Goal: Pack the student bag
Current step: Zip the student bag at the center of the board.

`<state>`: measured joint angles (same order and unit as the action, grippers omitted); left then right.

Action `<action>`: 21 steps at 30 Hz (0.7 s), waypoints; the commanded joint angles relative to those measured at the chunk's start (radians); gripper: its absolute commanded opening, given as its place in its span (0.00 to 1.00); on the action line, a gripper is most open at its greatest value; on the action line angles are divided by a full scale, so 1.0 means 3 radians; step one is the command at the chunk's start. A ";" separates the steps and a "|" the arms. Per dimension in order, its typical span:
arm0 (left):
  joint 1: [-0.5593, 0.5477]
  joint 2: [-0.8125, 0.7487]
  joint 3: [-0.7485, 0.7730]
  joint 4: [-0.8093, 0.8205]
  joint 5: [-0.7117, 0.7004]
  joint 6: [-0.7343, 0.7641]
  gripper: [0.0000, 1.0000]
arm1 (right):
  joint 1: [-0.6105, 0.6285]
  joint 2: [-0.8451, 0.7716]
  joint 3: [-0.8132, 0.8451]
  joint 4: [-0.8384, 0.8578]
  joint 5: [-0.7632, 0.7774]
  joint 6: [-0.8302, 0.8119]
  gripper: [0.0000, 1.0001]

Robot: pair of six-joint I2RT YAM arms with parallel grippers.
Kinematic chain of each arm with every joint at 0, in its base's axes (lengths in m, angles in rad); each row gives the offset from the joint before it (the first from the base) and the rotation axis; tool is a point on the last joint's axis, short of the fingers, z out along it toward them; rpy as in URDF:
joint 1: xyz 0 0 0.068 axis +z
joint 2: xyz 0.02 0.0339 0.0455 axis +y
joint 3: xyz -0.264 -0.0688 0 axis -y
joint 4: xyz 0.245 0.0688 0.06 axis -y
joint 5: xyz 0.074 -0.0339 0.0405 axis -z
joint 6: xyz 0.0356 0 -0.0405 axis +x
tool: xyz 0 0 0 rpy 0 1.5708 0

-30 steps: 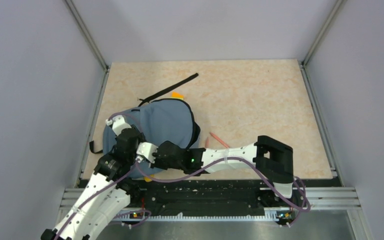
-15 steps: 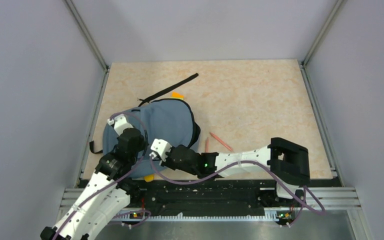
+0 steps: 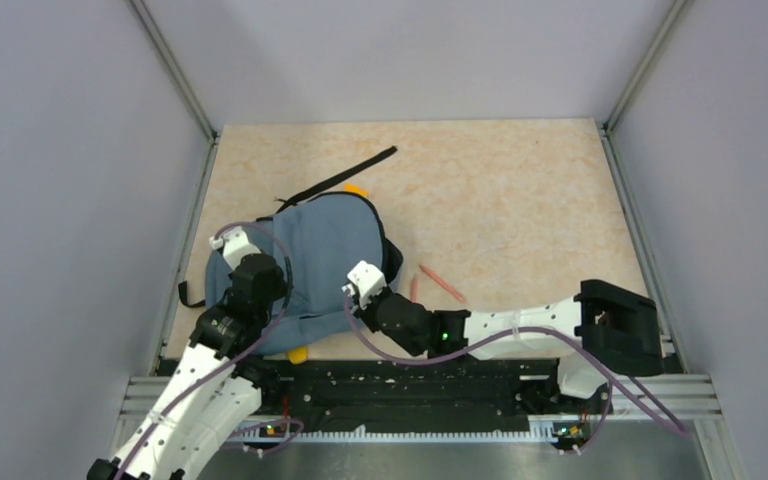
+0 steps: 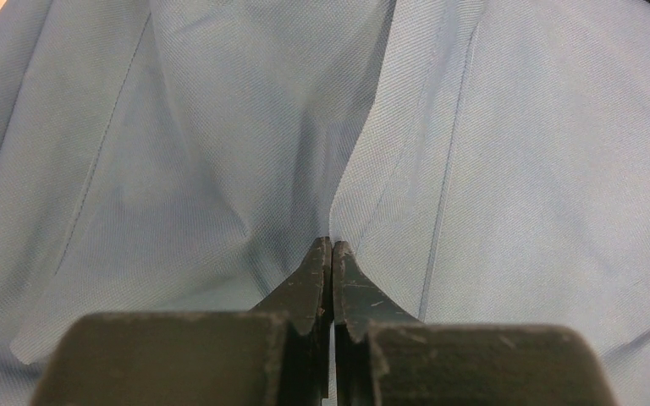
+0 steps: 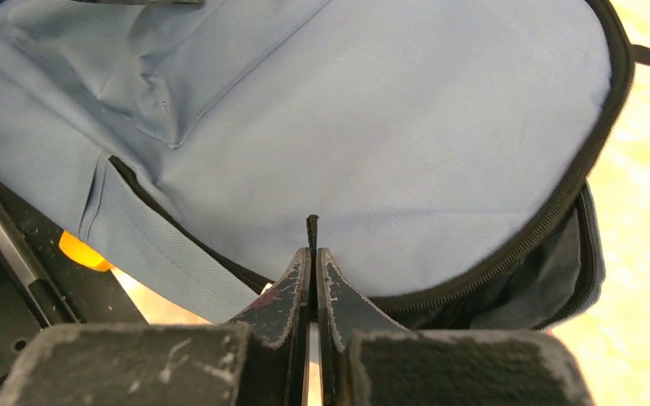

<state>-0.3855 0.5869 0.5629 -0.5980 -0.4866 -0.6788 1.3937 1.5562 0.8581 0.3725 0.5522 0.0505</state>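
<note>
The student bag (image 3: 320,250) lies flat on the left of the table, slate-blue with black zipper trim. My left gripper (image 3: 234,244) rests on its left part; in the left wrist view the gripper (image 4: 332,244) is shut, pinching a raised fold of the bag's blue fabric (image 4: 372,169). My right gripper (image 3: 360,278) is at the bag's right near edge. In the right wrist view it (image 5: 311,252) is shut on the thin black zipper pull (image 5: 311,227), beside the open zipper (image 5: 559,203) and the dark lining (image 5: 550,292).
Two reddish pencils (image 3: 440,283) lie on the table just right of the bag. A black strap (image 3: 345,178) trails toward the back. Yellow-orange things peek out at the bag's far edge (image 3: 357,189) and near edge (image 3: 298,354). Walls stand close on the left.
My left gripper has shut on the bag's fabric. My right gripper, staying shut, has moved to the right along the bag's near edge, and the right arm has drawn back rightward.
</note>
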 commanded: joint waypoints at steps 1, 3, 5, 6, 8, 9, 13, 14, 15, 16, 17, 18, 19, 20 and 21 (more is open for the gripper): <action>0.0098 -0.0056 0.0133 0.0076 -0.0219 0.0136 0.00 | -0.0086 -0.0216 -0.0095 0.0163 0.0285 0.0211 0.00; 0.0105 -0.0065 0.0133 0.0068 -0.0215 0.0136 0.00 | -0.0156 -0.0274 -0.0145 0.0159 0.0279 0.0273 0.00; 0.0105 -0.0064 0.0138 0.0053 -0.0211 0.0138 0.00 | -0.0257 -0.0356 -0.0216 0.0166 0.0278 0.0363 0.00; 0.0111 -0.0064 0.0138 0.0052 -0.0199 0.0147 0.00 | -0.0323 -0.0413 -0.0270 0.0186 0.0265 0.0446 0.00; 0.0107 -0.0065 0.0138 0.0058 -0.0175 0.0165 0.00 | -0.0468 -0.0539 -0.0449 0.0395 0.0182 0.0546 0.00; 0.0107 -0.0063 0.0136 0.0073 -0.0155 0.0180 0.00 | -0.0547 -0.0606 -0.0551 0.0526 0.0117 0.0584 0.00; 0.0107 -0.0039 0.0138 0.0201 0.0082 0.0392 0.00 | -0.0809 -0.0741 -0.0717 0.0802 -0.0097 0.0617 0.00; 0.0104 -0.0026 0.0154 0.0213 0.0173 0.0434 0.00 | -0.0847 -0.0742 -0.0695 0.0808 -0.0149 0.0569 0.00; 0.0105 -0.0017 0.0179 0.0225 0.0269 0.0488 0.00 | -0.0873 -0.0739 -0.0667 0.0809 -0.0198 0.0514 0.00; 0.0105 0.0002 0.0214 0.0226 0.0357 0.0536 0.00 | -0.0889 -0.0738 -0.0639 0.0813 -0.0262 0.0451 0.00; 0.0102 0.0021 0.0250 0.0224 0.0429 0.0577 0.00 | -0.0901 -0.0739 -0.0617 0.0826 -0.0324 0.0384 0.00; 0.0095 0.0027 0.0286 0.0224 0.0496 0.0621 0.02 | -0.0914 -0.0739 -0.0595 0.0833 -0.0389 0.0337 0.00; 0.0092 0.0037 0.0322 0.0224 0.0550 0.0660 0.10 | -0.0924 -0.0743 -0.0579 0.0835 -0.0418 0.0317 0.00; 0.0079 0.0041 0.0367 0.0223 0.0587 0.0706 0.19 | -0.0945 -0.0750 -0.0571 0.0832 -0.0454 0.0318 0.00; 0.0067 0.0058 0.0425 0.0224 0.0580 0.0754 0.28 | -0.0957 -0.0763 -0.0576 0.0833 -0.0468 0.0332 0.00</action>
<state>-0.3626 0.5945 0.6064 -0.5785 -0.3706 -0.5323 1.1347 1.3735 0.6434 0.5415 0.4507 0.1841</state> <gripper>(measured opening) 0.161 0.005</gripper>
